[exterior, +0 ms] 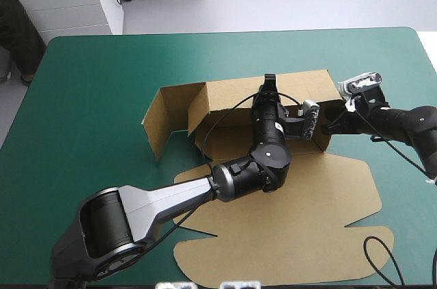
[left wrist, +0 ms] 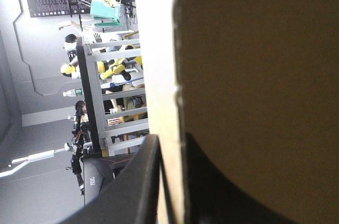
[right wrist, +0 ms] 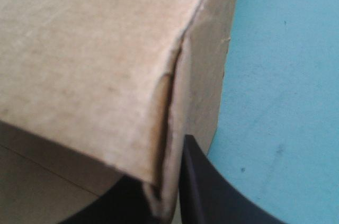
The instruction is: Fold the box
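The teal-green tabletop (exterior: 102,84) carries the brown box (exterior: 225,101) at its middle, a little to the right. Nearest the robot the lid (exterior: 293,227) lies flat on the cover, its scalloped end toward the near edge. Beyond it the tray stands with walls raised and its open side facing the robot. The whole sheet's long axis runs from near to far, leaning slightly leftward as it goes, while the tray itself lies longways across the table.

The left end effector (exterior: 269,84) reaches over the tray and is clamped on the near edge of the top panel; its wrist view shows the board's edge pinched between the black fingers. The right end effector (exterior: 329,125) is closed on the tray's right-hand corner, the folded board between its fingers.

The risks, as I judge them: nothing pins the lid, so a pull from either arm could drag the entire sheet across the cover. The corner grip sits on a crease and could crush or tear it. The side flap (exterior: 164,121) at the left splays outward untucked, so that end may spring open
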Available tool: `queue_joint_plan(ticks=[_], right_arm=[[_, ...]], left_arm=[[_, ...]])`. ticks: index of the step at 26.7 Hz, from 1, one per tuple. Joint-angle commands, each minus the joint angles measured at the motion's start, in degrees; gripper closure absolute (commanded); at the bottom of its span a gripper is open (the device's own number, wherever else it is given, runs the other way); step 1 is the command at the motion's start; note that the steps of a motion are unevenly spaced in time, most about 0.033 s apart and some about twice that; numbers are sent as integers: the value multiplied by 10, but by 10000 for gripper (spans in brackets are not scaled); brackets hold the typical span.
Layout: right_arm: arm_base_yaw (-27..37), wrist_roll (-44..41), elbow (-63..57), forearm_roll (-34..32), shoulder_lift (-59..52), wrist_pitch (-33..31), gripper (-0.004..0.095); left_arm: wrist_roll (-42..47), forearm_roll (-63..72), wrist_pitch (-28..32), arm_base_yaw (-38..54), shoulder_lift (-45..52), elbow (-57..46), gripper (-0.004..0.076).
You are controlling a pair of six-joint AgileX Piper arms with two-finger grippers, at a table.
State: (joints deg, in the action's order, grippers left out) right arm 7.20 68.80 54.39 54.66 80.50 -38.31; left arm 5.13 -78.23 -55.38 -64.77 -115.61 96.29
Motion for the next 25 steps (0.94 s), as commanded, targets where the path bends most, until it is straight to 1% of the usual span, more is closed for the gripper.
queue_joint_plan(ticks=[1,2,4,5,6,12,17,20,21,23,24,25], right_arm=[[-1,-36,14,12,-18,-8,907],[-1,-48,14,1,-18,-3,907],[-1,-66,14,-12,-18,3,907],[-1,-75,14,-15,-18,6,907],[-1,-77,14,-16,-18,10,907],[-1,-98,14,-19,-18,34,907],[-1,-125,19,-46,-18,50,907],[-1,-147,30,-63,-18,50,907],[-1,-153,38,-68,-18,50,907],[-1,-154,46,-68,-18,46,907],[-1,-154,47,-68,-18,45,908],[-1,-158,48,-68,-18,45,907]], left_arm=[[4,-30,-1,-3,24,11,512],[7,-42,-1,-3,24,11,456],[20,-67,0,-3,24,11,370],[28,-80,0,-3,24,11,338],[33,-91,0,-3,24,11,322],[34,-117,1,-25,24,11,321],[51,-160,-5,-69,24,11,321],[55,-179,-18,-95,24,11,321],[76,-184,-33,-109,24,11,321],[90,-184,-47,-118,24,11,321],[90,-184,-57,-122,24,11,332],[90,-182,-63,-123,30,11,409]])
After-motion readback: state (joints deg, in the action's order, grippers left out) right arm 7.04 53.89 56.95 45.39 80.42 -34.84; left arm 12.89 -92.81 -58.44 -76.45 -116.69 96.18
